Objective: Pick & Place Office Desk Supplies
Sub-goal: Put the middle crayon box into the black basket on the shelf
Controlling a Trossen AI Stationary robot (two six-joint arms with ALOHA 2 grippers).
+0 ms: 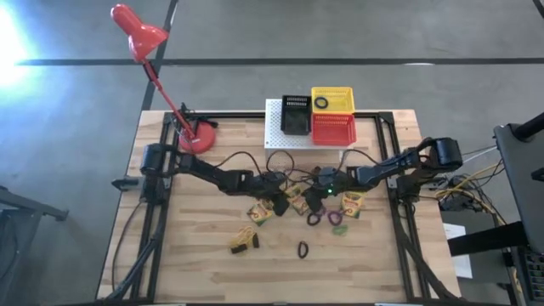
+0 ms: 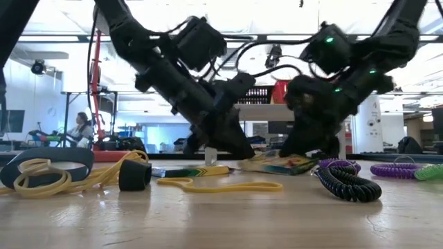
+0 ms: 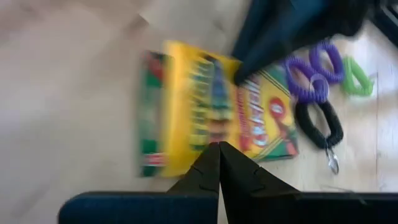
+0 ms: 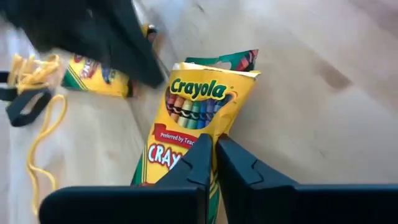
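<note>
Yellow crayon box (image 4: 186,118) pinched in the right gripper (image 4: 214,152); left gripper (image 3: 219,163) closed on nothing, hovering just over it.

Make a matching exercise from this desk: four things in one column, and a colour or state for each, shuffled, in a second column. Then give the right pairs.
Things
1. desk lamp
2. right gripper
3. yellow bin
4. coiled ring alone at the table's near edge

Colour or state
A. black
B. holds a dark ring
C. red
D. shut on a crayon box

Pairs: 1-C, 2-D, 3-B, 4-A
</note>
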